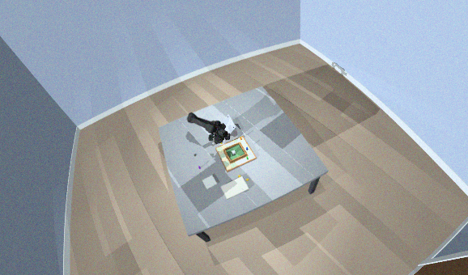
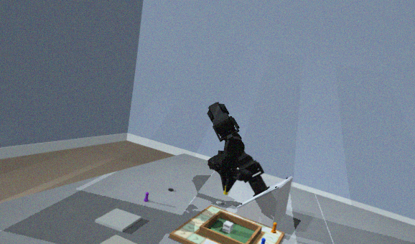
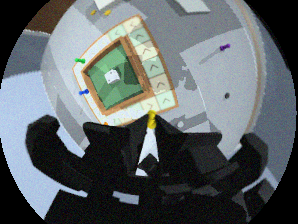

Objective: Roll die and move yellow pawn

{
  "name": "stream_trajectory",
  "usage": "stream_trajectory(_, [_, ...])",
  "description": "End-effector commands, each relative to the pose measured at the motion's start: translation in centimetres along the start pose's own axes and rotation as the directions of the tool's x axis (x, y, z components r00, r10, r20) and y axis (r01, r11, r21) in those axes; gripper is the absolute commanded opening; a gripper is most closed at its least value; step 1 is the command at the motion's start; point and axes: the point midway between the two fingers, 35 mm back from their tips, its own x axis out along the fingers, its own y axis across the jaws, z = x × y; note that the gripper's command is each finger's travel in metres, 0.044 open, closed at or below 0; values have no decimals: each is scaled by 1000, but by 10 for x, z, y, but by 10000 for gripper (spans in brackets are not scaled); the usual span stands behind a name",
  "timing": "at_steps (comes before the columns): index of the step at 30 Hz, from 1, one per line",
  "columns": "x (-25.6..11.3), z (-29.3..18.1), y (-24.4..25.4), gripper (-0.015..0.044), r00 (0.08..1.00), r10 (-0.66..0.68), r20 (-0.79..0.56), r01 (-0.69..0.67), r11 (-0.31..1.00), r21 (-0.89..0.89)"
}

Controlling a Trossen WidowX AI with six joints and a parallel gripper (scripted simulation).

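Note:
My gripper (image 2: 225,190) (image 3: 151,117) is shut on the yellow pawn (image 2: 225,191) (image 3: 151,119) and holds it up in the air, just off the board's edge on the arm's side. The board (image 1: 228,169) (image 2: 176,237) (image 3: 172,96) has a ring of cream and green squares with arrows. The white die (image 1: 233,152) (image 2: 227,227) (image 3: 112,76) lies in the green tray (image 1: 237,146) (image 2: 242,232) (image 3: 135,61) in the board's middle. Its pips are too blurred to read. In the top view the pawn in the fingers is hard to make out.
An orange pawn (image 1: 241,138) (image 2: 274,227), a blue pawn (image 1: 247,149) (image 2: 263,241) (image 3: 84,92) and a green pawn (image 1: 248,158) (image 3: 80,60) stand on the board. A purple pawn (image 1: 199,167) (image 2: 146,196) (image 3: 225,47) stands on the table. A pale upright panel (image 2: 278,194) is near the arm.

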Motion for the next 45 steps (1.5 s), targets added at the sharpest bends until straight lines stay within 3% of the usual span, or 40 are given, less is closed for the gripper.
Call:
stream_trajectory(1, [12, 4, -15, 0, 1000, -9, 9, 9, 1000, -2])
stream_trajectory(24, [61, 8, -37, 0, 999, -31, 14, 31, 1000, 3])
stream_trajectory(42, [78, 8, -38, 0, 999, -31, 15, 31, 999, 4])
stream_trajectory(45, [72, 10, -37, 79, 1000, -25, 17, 25, 1000, 14])
